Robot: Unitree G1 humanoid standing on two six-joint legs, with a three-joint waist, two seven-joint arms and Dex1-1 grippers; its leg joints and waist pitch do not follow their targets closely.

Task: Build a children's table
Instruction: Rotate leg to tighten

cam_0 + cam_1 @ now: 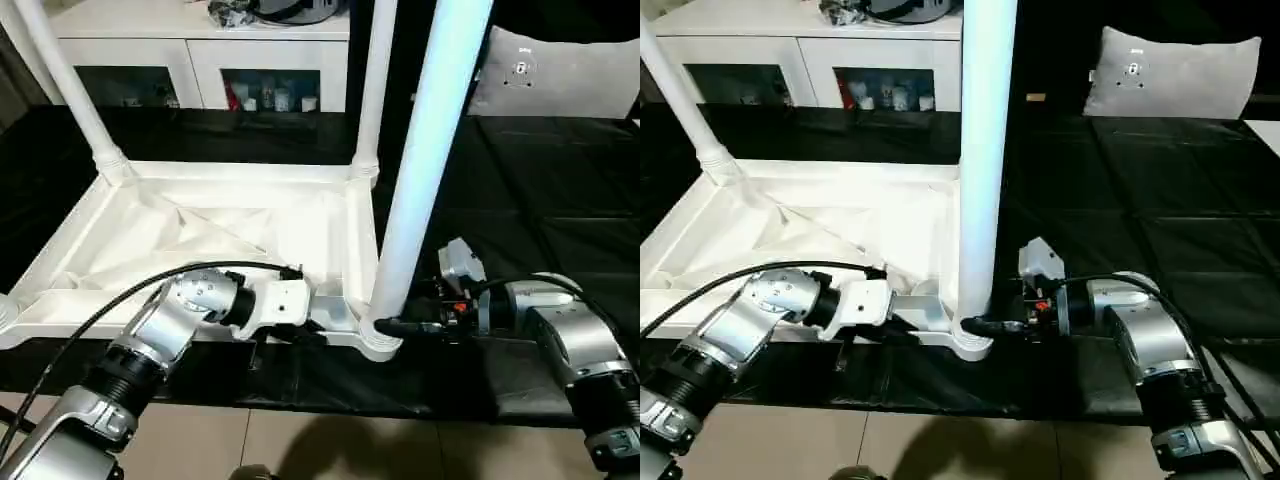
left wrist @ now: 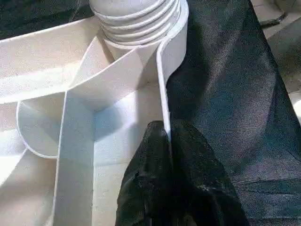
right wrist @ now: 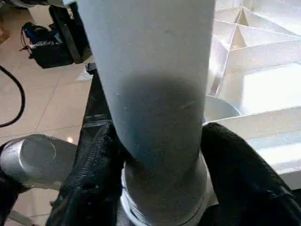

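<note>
Big black-covered table spreads across the frame, and on it, left of centre, lies the white top upside down, ribs facing up. Behind it, along the upper edge, stands a white cabinet with glass doors, and a grey pillow sits in the upper right corner.

Three legs are up in their sockets! One leg rises from the far left corner, leaning toward the upper left. A second leg stands at the far right corner. The nearest, the near leg, towers up the middle of the frame from the near right corner socket, right at the table's front edge.

Now the arms. The right tool comes in from the lower right, and the wrist camera settles it: its two black fingers sit either side of the near leg just above the threaded base, pressed against it, so the tool is wrapped round the leg.

The left tool reaches in from the lower left, and its fingers are pinched together on the thin rim of the top, close beside that same corner socket. The rim's edge runs straight between the black pads.
</note>
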